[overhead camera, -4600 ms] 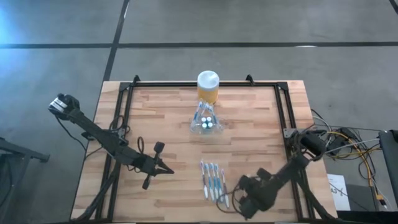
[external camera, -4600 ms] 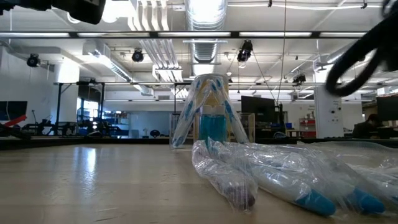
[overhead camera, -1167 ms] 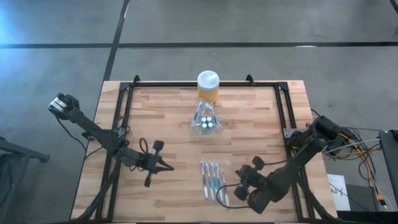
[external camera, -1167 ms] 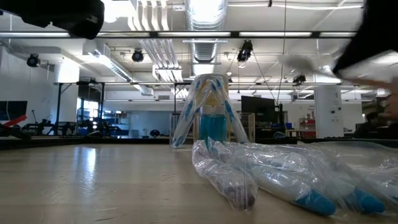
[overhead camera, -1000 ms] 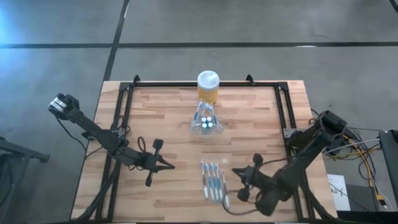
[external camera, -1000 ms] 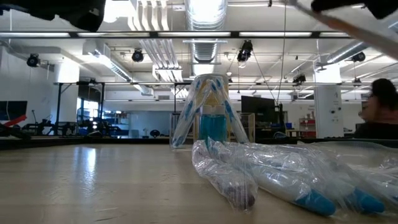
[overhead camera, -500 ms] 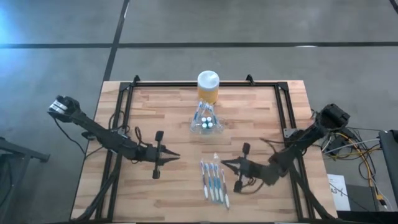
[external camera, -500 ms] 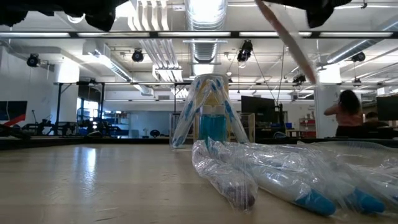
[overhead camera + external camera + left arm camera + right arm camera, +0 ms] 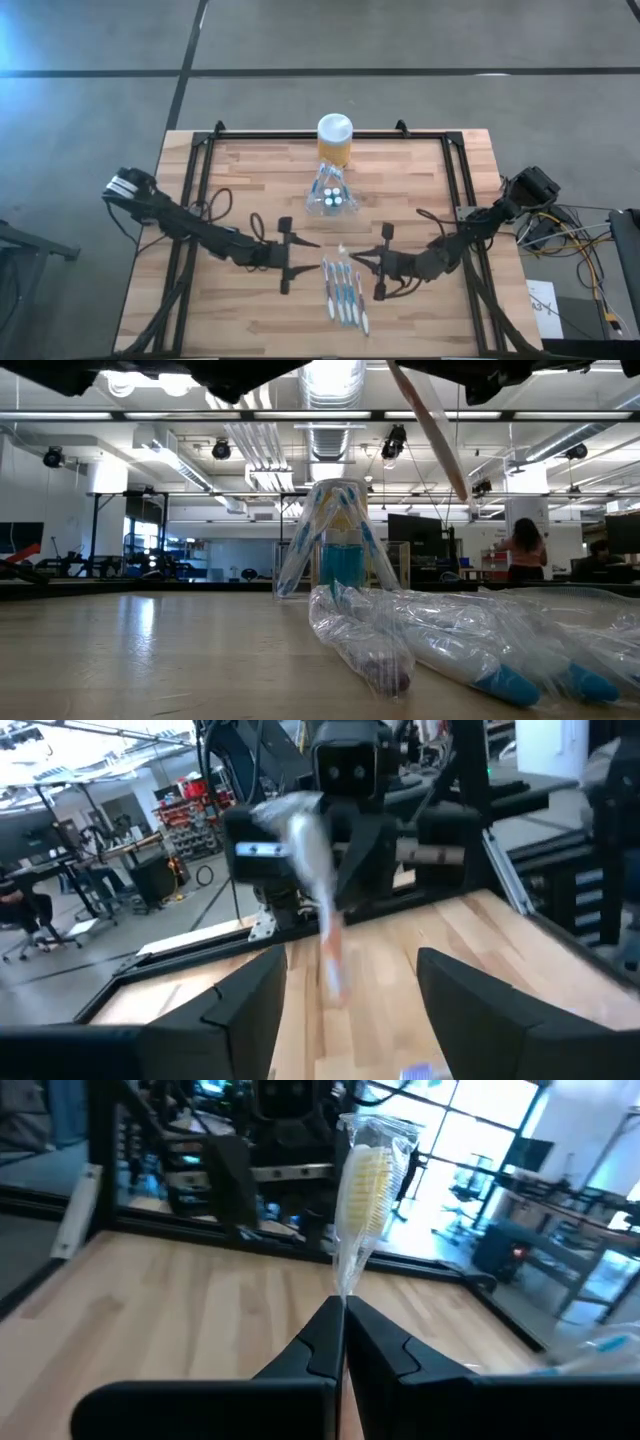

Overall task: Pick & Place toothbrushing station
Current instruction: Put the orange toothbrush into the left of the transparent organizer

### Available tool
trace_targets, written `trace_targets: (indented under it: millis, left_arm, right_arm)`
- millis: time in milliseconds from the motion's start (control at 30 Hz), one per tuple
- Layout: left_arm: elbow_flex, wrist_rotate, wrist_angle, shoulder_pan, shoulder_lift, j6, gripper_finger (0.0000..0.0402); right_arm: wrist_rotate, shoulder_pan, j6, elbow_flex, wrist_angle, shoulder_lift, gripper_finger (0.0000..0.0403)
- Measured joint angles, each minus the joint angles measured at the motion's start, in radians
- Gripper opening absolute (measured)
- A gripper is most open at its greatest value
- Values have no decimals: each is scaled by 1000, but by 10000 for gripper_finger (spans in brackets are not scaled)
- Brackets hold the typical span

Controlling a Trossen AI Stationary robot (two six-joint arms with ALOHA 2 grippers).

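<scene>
The toothbrushing station [image 9: 331, 197], a clear holder with brushes leaning in it, stands on its base at the table's middle far part; the low view shows it too [image 9: 335, 540]. My right gripper [image 9: 357, 260] is shut on a plastic-wrapped toothbrush [image 9: 362, 1190] above the table's middle. My left gripper [image 9: 312, 256] faces it, open, just short of the brush. In the left wrist view its two fingers stand on either side of the brush [image 9: 315, 870] without touching it. My right gripper pinches the wrapped toothbrush below its yellow bristle head [image 9: 341, 1292] between its two fingertips. The fingers come level from the table's right. The brush stands tilted and clear of the table, head above the fingers and handle [image 9: 440, 445] slanting down below them.
Several more wrapped toothbrushes [image 9: 343, 290] lie side by side on the wood near the front edge, below both grippers; the low view shows them close up [image 9: 450, 640]. A yellow jar with a white lid [image 9: 334, 140] stands just behind the station. A black frame [image 9: 205, 160] rims the table.
My right gripper has carried the wrapped toothbrush up from the pile toward the table's middle, rolling its wrist so the brush stands more upright. My left gripper has gone toward the table's right, up to the brush, and has opened.
</scene>
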Motion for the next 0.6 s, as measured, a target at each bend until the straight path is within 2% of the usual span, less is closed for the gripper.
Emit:
trace_targets:
  millis: [100, 300, 600]
  left_arm:
    - [57, 9, 6, 22, 36, -40, 231]
    - [119, 142, 6, 92, 58, -170, 232]
    - [132, 188, 1, 124, 73, -219, 232]
  right_arm:
    - [18, -2, -8, 0, -1, 0, 8]
    - [-3, -2, -52, 8, 5, 11, 8]
    - [-21, -6, -129, 12, 96, 20, 8]
